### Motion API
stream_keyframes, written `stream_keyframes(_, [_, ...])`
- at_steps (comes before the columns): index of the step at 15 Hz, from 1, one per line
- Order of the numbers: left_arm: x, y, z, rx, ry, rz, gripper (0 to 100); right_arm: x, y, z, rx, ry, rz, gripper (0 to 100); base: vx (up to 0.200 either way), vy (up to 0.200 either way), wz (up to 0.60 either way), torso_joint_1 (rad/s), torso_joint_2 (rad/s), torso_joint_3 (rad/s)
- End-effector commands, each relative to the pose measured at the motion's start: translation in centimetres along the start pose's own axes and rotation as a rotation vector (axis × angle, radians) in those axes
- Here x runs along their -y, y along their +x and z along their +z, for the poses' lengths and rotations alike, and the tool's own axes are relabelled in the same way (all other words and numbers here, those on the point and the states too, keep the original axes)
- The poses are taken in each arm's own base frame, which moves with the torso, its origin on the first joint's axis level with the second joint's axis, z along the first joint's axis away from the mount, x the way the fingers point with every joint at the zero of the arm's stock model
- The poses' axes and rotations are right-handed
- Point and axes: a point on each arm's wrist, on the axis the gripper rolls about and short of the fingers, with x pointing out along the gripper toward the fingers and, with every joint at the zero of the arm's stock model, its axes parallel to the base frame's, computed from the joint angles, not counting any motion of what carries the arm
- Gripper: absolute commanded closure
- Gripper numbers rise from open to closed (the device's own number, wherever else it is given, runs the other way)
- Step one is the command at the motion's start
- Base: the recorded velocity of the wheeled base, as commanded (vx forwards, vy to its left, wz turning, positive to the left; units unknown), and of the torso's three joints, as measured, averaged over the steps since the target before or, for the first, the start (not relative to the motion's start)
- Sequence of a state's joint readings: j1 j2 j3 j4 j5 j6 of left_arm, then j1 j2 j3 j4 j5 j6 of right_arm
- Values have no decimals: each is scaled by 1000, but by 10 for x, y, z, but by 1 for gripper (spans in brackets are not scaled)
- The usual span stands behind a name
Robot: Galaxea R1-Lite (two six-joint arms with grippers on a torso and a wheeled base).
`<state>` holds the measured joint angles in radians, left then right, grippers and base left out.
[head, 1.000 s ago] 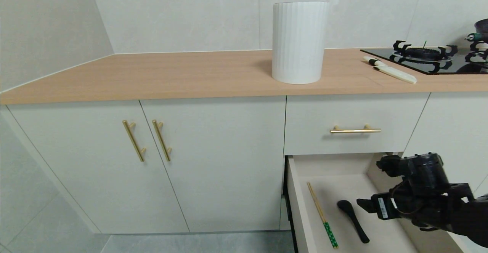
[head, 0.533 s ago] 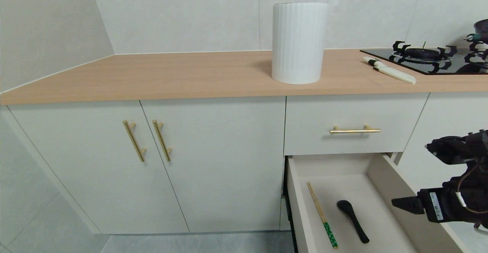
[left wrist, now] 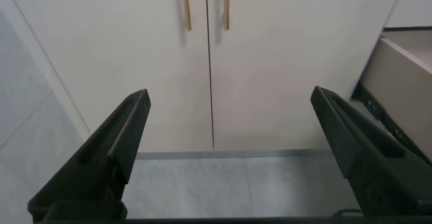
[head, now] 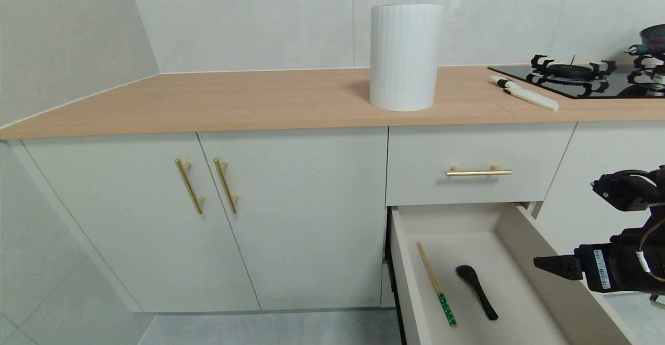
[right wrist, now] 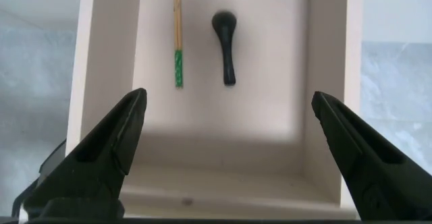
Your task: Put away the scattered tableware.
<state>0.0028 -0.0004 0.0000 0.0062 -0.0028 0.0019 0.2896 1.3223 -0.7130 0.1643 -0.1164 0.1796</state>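
The lower drawer (head: 521, 241) stands pulled out. In it lie a pair of wooden chopsticks with green ends (head: 435, 290) and a black spoon (head: 475, 290), side by side and apart. A cream knife (head: 524, 94) lies on the countertop beside the stove. My right gripper (head: 566, 223) is open, up above the drawer, in line with it, holding nothing. The right wrist view looks down between the right gripper (right wrist: 228, 96) fingers at the chopsticks (right wrist: 177, 35) and spoon (right wrist: 226, 45). My left gripper (left wrist: 229, 92) is open and empty, low in front of the cabinet doors.
A tall white ribbed canister (head: 405, 56) stands on the wooden countertop (head: 234, 101). The gas stove (head: 576, 77) is at the far right. A shut drawer with a gold handle (head: 479, 172) sits above the open one. Double cabinet doors (head: 208, 215) are shut.
My right gripper has moved up and back toward me, still in line with the drawer. The head view has shifted slightly.
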Motion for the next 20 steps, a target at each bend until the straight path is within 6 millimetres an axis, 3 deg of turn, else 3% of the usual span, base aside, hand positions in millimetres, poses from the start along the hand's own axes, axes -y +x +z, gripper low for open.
stream_keyframes(1, [0,0,0,0,1,0,0,-1,-1,0,2,-4,5,0,-200,0,0,-7,2,7])
stream_keyframes(5, [0,0,0,0,1,0,0,-2,2,-3,-16,-10,9,0,-200,0,0,1,5,5])
stream_keyframes(11, [0,0,0,0,1,0,0,-13,6,-16,-239,-93,13,0,0,0,0,0,0,0])
stream_keyframes(17, [0,0,0,0,0,0,0,-31,63,-36,-544,-103,10,0,0,0,0,0,0,0])
stream_keyframes(20, [0,0,0,0,0,0,0,-34,73,-41,-596,-112,20,0,0,0,0,0,0,0])
